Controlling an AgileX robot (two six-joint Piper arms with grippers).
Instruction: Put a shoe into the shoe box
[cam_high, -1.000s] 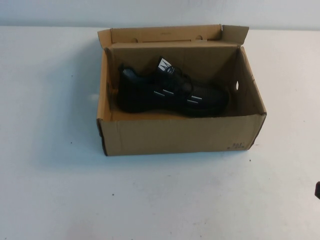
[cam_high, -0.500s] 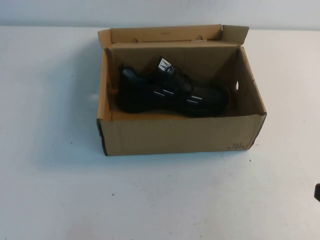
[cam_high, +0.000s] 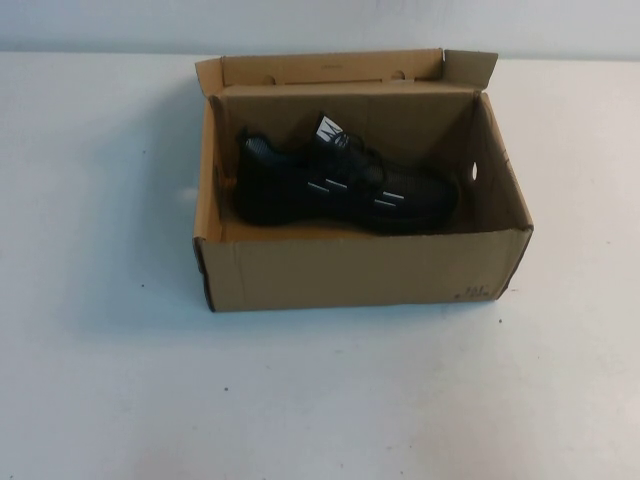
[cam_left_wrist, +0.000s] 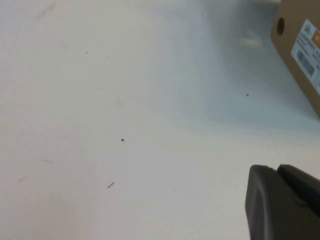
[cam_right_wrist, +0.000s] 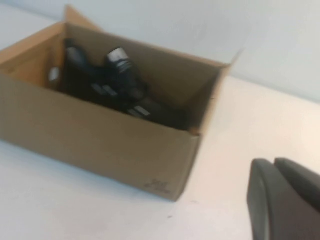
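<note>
The black shoe (cam_high: 340, 185) lies on its sole inside the open brown shoe box (cam_high: 360, 270), toe to the right, with the tongue tag up. The lid flap stands open at the back. The right wrist view shows the box (cam_right_wrist: 100, 145) with the shoe (cam_right_wrist: 120, 90) in it, well away from my right gripper (cam_right_wrist: 272, 162), which is shut and empty over the bare table. My left gripper (cam_left_wrist: 277, 170) is shut and empty above the table, with a corner of the box (cam_left_wrist: 287, 37) far off. Neither gripper shows in the high view.
The white table (cam_high: 320, 400) spreads round the box on all sides. A white label (cam_left_wrist: 307, 52) is stuck on the box's end wall. A pale wall runs along the table's far edge.
A dark tip of the right gripper at the right edge of the high view has gone out of view. The shoe and the box have not moved.
</note>
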